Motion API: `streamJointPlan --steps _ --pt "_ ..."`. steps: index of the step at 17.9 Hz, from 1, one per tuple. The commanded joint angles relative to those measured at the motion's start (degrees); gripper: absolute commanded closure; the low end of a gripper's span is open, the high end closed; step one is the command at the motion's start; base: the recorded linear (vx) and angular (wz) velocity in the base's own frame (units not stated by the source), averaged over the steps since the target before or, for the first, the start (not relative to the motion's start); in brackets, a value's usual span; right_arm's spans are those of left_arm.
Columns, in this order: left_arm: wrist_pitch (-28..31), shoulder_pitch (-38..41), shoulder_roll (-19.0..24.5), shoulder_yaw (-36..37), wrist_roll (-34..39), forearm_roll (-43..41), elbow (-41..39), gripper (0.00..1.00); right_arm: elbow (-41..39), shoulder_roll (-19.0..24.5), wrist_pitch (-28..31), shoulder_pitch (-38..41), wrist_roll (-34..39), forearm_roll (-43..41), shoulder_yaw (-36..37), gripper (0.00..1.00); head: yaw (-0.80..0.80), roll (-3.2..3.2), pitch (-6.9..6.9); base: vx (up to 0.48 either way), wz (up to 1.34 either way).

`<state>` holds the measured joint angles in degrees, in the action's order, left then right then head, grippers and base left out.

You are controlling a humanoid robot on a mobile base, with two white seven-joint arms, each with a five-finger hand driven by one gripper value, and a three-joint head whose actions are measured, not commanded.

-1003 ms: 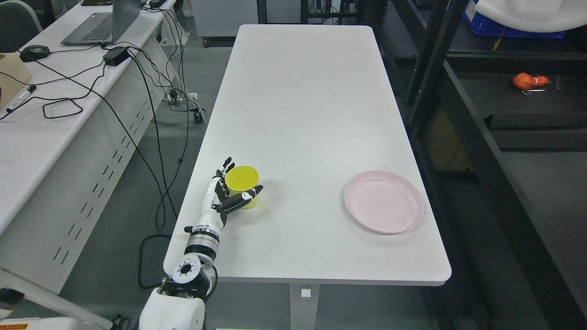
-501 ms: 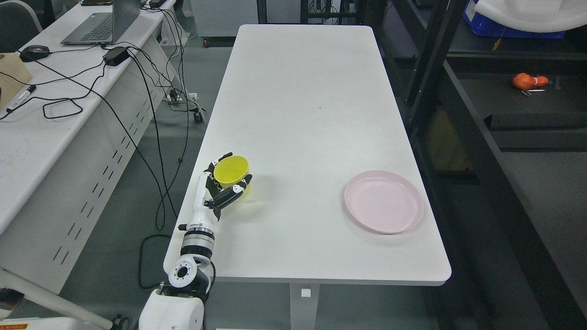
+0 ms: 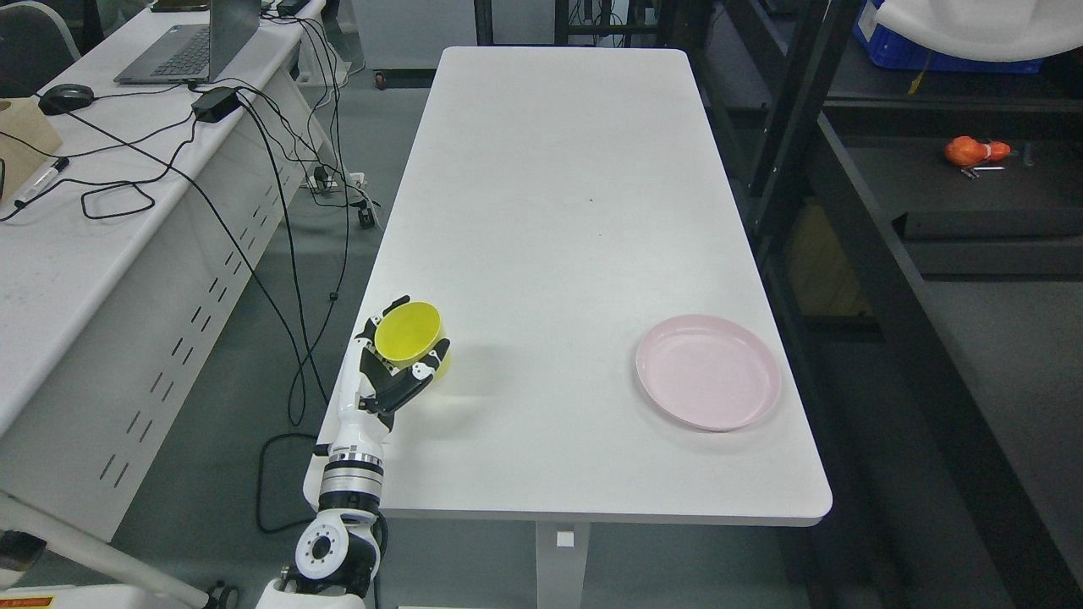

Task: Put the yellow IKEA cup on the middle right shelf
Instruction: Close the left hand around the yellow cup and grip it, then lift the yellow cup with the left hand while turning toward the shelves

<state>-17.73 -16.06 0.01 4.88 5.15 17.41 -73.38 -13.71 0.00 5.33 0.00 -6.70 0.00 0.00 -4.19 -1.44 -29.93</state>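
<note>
the yellow cup [image 3: 409, 333] sits in the left hand [image 3: 396, 372] near the worktop's [image 3: 558, 254] left edge, toward its front corner. its mouth faces up and tips a little toward the camera, showing the empty inside. the fingers [image 3: 433, 362] curl around its wall, thumb on the near side and the others wrapping from behind, so the grip is closed on the cup. a faint yellowish shadow lies on the worktop just right of it, which suggests the cup is lifted clear of the surface, though that cannot be told for certain.

further out, a pink plate [image 3: 708, 372] lies flat near the worktop's right edge toward the front, well apart from the cup. beyond that edge stands a dark shelving unit [image 3: 854, 254], with an orange object [image 3: 973, 150] on one of its levels. the right hand is out of view.

the step in hand looks like lifting the cup just off the worktop, with the carry to the shelf, a long way across the worktop, still to come. to do that carry well, keep the cup upright and the grip firm on its smooth wall, lift high enough to pass over the pink plate rather than brush it, and watch the shelf's dark uprights on the way in. the cup should be set fully on the shelf board before the fingers let go.
</note>
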Motion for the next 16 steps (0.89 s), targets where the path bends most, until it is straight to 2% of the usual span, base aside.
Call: streamJointPlan --steps 1,6,16 --pt "-0.11 3.49 0.99 -0.4 0.04 0.26 -10.54 1.0 0.0 -1.0 0.04 0.79 0.02 -1.41 -0.97 0.01 0.0 0.0 0.0 -0.011 0.0" --pt "0.24 4.37 0.99 -0.23 0.13 0.26 -15.47 1.0 0.0 -1.0 0.04 0.79 0.02 -1.41 -0.97 0.01 0.0 0.0 0.0 -0.04 0.06" --pt "0.24 6.04 0.99 2.15 0.13 0.26 -18.98 0.99 0.0 -1.0 0.04 0.79 0.02 -1.41 -0.97 0.01 0.0 0.0 0.0 -0.107 -0.02"
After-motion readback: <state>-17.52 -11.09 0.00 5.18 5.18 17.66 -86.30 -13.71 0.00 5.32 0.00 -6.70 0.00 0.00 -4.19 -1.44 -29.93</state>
